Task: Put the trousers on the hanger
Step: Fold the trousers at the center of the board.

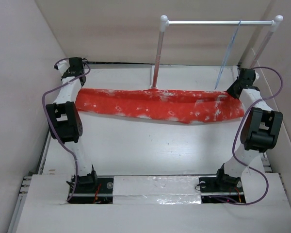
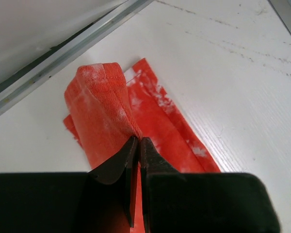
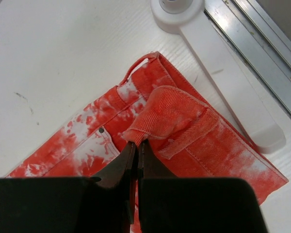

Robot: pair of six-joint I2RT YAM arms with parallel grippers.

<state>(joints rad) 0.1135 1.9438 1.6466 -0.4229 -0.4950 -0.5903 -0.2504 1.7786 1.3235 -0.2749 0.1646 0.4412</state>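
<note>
The left gripper (image 2: 137,141) and right gripper (image 3: 137,145) each pinch an end of the trousers (image 1: 155,104), stretched along the table (image 1: 150,150)'s far edge.

Checked top, left wrist and right wrist views: I can read no text, label, brand, number or sign on anything.
</note>
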